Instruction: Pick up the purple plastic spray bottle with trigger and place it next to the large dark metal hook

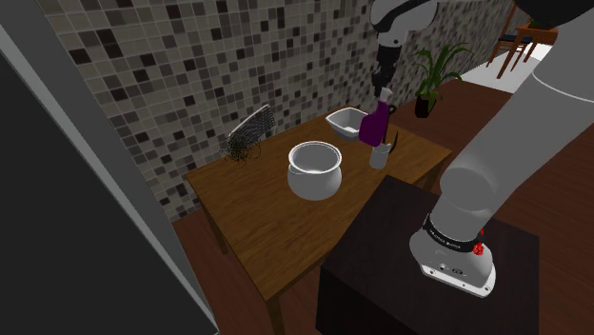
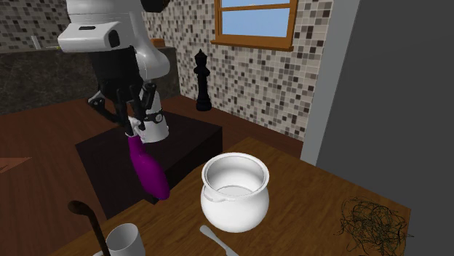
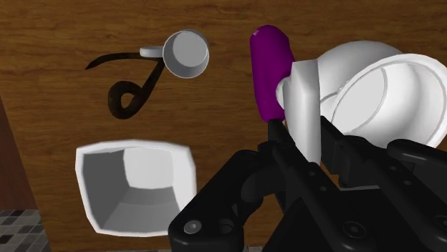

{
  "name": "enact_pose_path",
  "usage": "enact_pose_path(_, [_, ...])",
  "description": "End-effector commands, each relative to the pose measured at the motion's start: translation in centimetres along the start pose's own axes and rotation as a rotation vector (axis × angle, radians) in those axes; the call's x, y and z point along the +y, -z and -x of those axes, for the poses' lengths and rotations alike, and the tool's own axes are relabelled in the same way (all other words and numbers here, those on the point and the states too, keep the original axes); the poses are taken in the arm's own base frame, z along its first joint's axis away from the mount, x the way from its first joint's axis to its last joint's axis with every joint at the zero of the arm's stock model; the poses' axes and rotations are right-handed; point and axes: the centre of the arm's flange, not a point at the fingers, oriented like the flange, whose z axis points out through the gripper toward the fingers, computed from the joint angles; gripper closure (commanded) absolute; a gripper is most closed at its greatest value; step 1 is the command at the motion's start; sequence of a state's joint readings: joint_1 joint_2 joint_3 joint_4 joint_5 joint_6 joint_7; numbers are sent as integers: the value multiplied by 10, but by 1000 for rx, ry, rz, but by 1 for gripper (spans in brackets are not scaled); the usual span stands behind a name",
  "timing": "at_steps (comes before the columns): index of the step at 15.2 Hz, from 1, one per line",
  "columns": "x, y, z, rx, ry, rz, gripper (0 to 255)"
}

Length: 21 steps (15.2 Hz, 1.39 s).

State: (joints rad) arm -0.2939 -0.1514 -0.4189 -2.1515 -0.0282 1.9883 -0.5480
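Nearest in the shoulder view stood the dark box stand, with the white arm rising from it and stretching out over a wooden table. The closest thing on the table was a round white pot. At 3 o'clock from the pot stood a small white cup, and a dark hook was just beside the cup; whether the two touched could not be told. At 12 o'clock from the cup, the purple spray bottle hung from the black claw. In the wrist view the claw was clamped on the bottle's white trigger head, one finger on each side. The bottle was tilted, its purple base pointing down and away from the claw. It looked clear of the table top, near the cup and hook. Farther on, at 1 o'clock from the pot, sat a white square bowl. At 10 o'clock from the pot, close to the mosaic tile wall, was a dark tangle of wire. Farther still, at 2 o'clock from the bottle, a green potted plant stood on the floor
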Motion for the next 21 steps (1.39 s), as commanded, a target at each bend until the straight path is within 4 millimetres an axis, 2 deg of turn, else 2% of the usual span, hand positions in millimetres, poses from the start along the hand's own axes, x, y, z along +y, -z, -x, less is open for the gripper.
enact_pose_path(1, [1, -10, 1, 1, 0, 0, 255])
enact_pose_path(21, [6, -116, 0, 1, 0, 0, 255])
